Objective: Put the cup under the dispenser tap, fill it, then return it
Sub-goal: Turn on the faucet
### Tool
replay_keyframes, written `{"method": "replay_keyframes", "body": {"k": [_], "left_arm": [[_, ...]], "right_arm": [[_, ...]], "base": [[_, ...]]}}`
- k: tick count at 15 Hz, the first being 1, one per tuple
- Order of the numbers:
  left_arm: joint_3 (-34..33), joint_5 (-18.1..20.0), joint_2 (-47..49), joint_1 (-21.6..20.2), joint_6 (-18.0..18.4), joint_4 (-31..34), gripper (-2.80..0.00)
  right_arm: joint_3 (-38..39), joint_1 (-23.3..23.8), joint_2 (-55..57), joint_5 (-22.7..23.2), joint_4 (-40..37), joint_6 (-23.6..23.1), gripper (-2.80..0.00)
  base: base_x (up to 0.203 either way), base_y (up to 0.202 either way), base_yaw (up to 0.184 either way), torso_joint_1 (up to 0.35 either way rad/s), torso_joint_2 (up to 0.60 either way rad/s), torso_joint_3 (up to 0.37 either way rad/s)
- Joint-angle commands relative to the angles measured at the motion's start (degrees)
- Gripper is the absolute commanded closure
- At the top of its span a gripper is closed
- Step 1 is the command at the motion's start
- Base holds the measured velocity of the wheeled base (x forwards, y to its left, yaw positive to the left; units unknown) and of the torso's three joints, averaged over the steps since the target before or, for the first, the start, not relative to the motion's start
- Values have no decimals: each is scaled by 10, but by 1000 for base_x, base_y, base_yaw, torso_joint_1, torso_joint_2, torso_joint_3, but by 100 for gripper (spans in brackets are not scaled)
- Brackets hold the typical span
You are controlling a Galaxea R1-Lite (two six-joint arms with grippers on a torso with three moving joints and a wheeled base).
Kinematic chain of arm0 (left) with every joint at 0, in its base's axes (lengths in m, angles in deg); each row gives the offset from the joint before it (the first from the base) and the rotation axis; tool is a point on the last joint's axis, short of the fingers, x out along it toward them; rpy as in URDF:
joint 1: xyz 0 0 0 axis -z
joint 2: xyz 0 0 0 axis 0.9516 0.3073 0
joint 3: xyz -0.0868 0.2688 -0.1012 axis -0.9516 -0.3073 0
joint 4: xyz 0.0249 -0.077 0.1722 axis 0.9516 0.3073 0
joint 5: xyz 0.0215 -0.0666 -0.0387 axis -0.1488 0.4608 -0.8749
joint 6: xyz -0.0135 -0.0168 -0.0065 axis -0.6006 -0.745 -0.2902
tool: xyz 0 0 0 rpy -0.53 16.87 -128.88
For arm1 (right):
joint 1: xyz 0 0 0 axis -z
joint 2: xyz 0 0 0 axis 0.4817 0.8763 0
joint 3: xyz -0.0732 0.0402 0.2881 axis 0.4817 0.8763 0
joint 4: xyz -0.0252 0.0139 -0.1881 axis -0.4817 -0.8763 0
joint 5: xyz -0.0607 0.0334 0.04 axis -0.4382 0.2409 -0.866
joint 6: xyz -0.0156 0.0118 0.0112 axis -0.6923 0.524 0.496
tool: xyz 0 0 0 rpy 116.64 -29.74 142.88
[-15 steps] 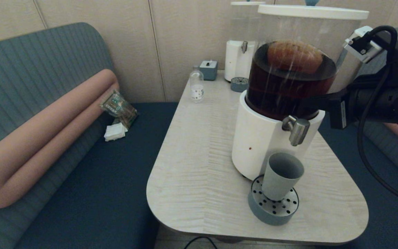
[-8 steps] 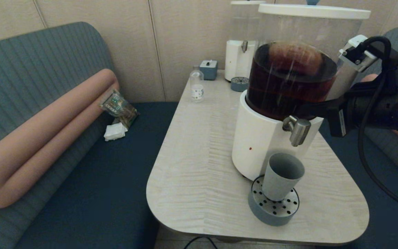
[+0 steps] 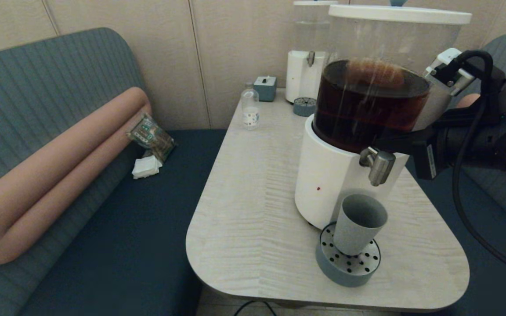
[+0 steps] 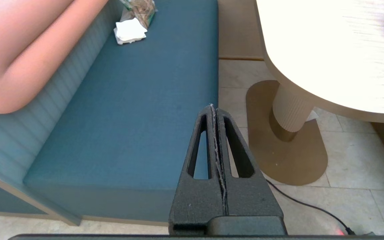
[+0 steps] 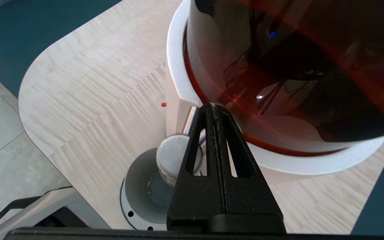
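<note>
A blue-green bench [image 3: 59, 131] with a long pink bolster [image 3: 46, 175] runs along the robot's left of the pale wood counter [image 3: 253, 188]; a snack packet [image 3: 151, 137] and a folded white napkin [image 3: 146, 167] lie on its seat.

On the counter's right half stands the large dispenser [image 3: 358, 123], a white base under a clear tank of dark brown liquid. It fills most of the space on that side and stands beside the right arm [image 3: 477, 136], which reaches in from the right edge at tank height. A smaller white dispenser [image 3: 308, 57] stands at the far end near the wall, with its own small drip tray [image 3: 304, 106], a grey-blue box [image 3: 265, 88] and a clear bottle [image 3: 250, 109] close by.

The round drip tray [image 3: 347, 261] sits just in front of the large dispenser's base. The cup [image 3: 358, 224] stands upright on its perforated top, directly beneath the steel tap [image 3: 378, 164], with a gap between rim and nozzle.

The right tool [image 5: 214, 108] has its fingers pressed together, holding nothing, tips close against the tank just above the tap [image 5: 175, 160]. The left tool [image 4: 213, 111], also pressed together and empty, hangs off the counter above the bench seat and tiled floor [image 4: 312, 166].
</note>
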Motion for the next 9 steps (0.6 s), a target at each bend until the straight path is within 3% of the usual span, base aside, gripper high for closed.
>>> {"method": "replay_keyframes", "body": {"k": [1, 9], "left_arm": [[0, 0, 1, 0, 0, 0, 0], [0, 0, 0, 0, 0, 0, 0]], "right_arm": [[-1, -1, 5, 1, -1, -1, 0], [-10, 0, 19, 0, 6, 0, 0]], "base": [[0, 0, 0, 0, 0, 0], [0, 0, 0, 0, 0, 0]]}}
